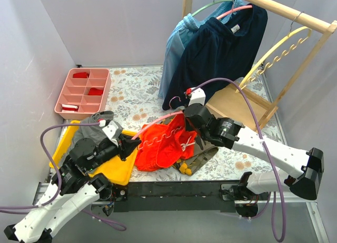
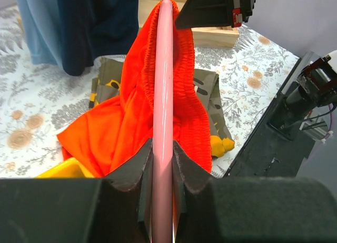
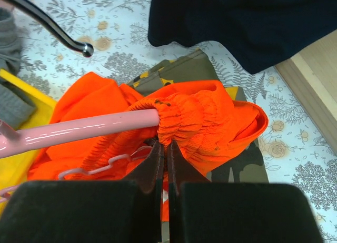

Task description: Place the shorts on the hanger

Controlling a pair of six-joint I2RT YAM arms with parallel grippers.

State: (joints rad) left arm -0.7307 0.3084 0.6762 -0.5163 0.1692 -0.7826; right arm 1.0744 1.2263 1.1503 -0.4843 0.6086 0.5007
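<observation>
Plainly, in the left wrist view the left gripper (image 2: 162,166) is clamped on the pink bar of the hanger (image 2: 162,74), and the shorts (image 2: 118,122) are bunched over that bar further out, their elastic waistband straddling it.

In the right wrist view the right gripper (image 3: 164,151) is pinched together on the gathered waistband just under the bar, where the fabric meets the bare pink arm.

From above, hanger and shorts hang between the two arms, low over the camouflage garment (image 1: 200,158).

To do the step well, the left arm should probably hold the bar level and rigid while the right arm draws the waistband along it toward the hook, evenly, without dragging the cloth off the end.
</observation>
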